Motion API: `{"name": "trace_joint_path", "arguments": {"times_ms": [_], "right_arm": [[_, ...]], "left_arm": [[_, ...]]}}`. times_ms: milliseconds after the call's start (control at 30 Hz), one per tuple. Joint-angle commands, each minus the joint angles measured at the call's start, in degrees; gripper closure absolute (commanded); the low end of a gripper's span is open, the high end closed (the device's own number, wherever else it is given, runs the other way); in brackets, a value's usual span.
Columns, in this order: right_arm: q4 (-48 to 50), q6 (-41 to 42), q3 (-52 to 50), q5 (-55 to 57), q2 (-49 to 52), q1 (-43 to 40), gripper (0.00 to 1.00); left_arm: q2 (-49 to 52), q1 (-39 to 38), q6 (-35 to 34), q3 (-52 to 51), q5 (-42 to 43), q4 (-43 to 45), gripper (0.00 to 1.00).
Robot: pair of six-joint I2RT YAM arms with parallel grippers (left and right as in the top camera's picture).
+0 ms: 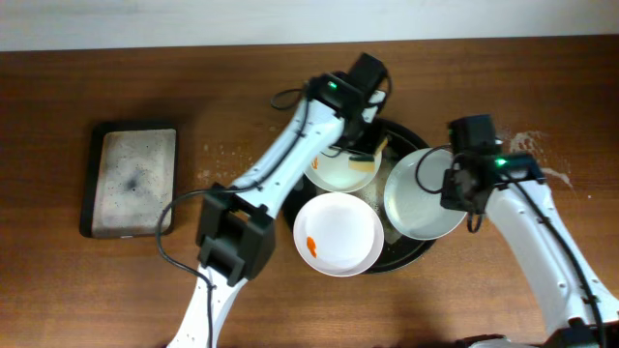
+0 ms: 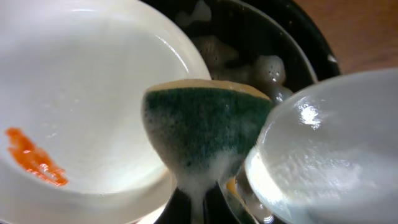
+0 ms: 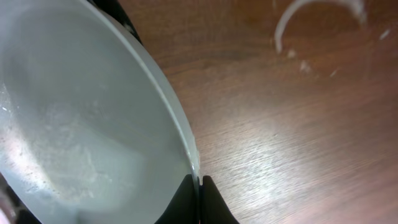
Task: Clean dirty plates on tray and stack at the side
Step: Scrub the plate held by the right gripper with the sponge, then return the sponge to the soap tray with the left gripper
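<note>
The round black tray (image 1: 398,253) holds two white plates. The front plate (image 1: 338,234) (image 2: 81,106) carries an orange smear (image 2: 34,158). The back plate (image 1: 334,169) lies under my left gripper (image 1: 366,155) (image 2: 200,202), which is shut on a foamy green-and-yellow sponge (image 1: 363,164) (image 2: 208,134). A faintly blue plate (image 1: 423,193) (image 2: 336,149) (image 3: 81,124) stands tilted over the tray's right side, wet and soapy. My right gripper (image 1: 453,184) (image 3: 200,183) is shut on its rim. The sponge hangs just beside that plate's face.
A small grey rectangular sponge tray (image 1: 131,179) lies on the table at far left. Suds (image 2: 267,65) sit inside the black tray. Foam marks (image 1: 542,159) (image 3: 311,12) spot the wooden table right of the tray.
</note>
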Motion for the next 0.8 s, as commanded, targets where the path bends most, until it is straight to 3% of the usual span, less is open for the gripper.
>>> {"name": "trace_joint_path", "arguments": {"times_ms": [0,467,767], "right_arm": [[-1.31,-0.17,1.90,11.50,-1.46,4.37,0.96],[-0.44,-3.52,4.24,50.16,-1.46,23.91,0.96],[-1.99,-3.48,4.20,52.68,-1.44,27.89,0.96]], "left_arm": [[-3.08,3.21,5.99,1.31,6.40,-2.36,0.98],[-6.14,6.23,8.37,1.31,6.32,-3.32,0.97],[-6.14,6.43,8.35,1.31,3.89,-3.85,0.95]]}}
